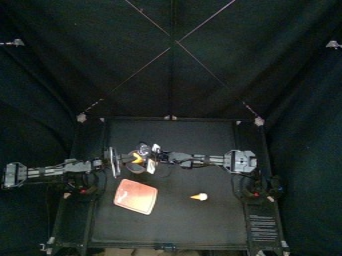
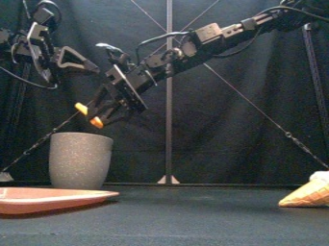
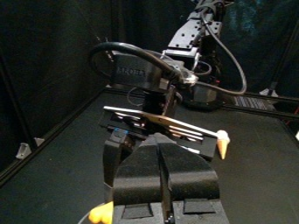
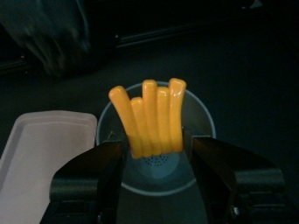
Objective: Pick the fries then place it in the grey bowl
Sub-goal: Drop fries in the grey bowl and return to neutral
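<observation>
Right wrist view: right gripper fingers clamped on base of fries. Fries: yellow-orange sticks joined in one bundle, probably light, stiff, smooth (could slip), so base is good hold. Directly beyond fingertips, open grey bowl; pink tray outside one finger. Farther off, left gripper rests, fingers together.

The fries gripped in the right claw are seen to be of smooth, glossy yellow-orange plastic, with highlights along each stick. The claw's jaws are shown as matt black, apparently of hard plastic. Below the claw, the grey bowl is finished matt and speckled, like stoneware. Lower still and beside the bowl, the pink tray is rendered smooth with a dull sheen. The table is matt black, and black cloth is seen in the curtain behind the claw.
</observation>
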Controlling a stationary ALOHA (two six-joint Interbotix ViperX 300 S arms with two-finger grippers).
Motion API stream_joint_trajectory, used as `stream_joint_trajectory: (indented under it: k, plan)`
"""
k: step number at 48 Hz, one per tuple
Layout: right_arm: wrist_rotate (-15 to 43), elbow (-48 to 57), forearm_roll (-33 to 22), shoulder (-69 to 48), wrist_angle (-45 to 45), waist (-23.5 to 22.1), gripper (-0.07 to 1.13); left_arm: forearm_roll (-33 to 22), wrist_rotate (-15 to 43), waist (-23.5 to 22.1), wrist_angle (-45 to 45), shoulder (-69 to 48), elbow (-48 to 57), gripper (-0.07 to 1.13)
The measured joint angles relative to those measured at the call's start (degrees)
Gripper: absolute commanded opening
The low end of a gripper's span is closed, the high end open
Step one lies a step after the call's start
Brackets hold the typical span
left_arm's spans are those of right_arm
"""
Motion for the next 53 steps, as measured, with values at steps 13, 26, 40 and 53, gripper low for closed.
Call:
stream_joint_trajectory:
  k: [13,26,40,53]
  plan:
    - [-0.3,-3.6,-0.8,3.0,5.4,0.0,0.98,-0.1,0.2,0.5,-0.1,0.0,0.0,0.05]
    - [-0.2,-3.3,-2.8,2.5,6.1,0.1,0.98,-0.1,0.2,0.6,0.0,0.0,0.2,0.05]
    - [-0.4,9.3,-2.6,-7.6,-5.6,0.0,0.98,-0.2,0.2,0.4,0.1,-1.2,1.3,0.05]
    - [-0.1,27.9,0.7,-18.6,-25.0,-0.1,0.98,0.1,0.3,0.5,0.1,-3.7,1.8,0.05]
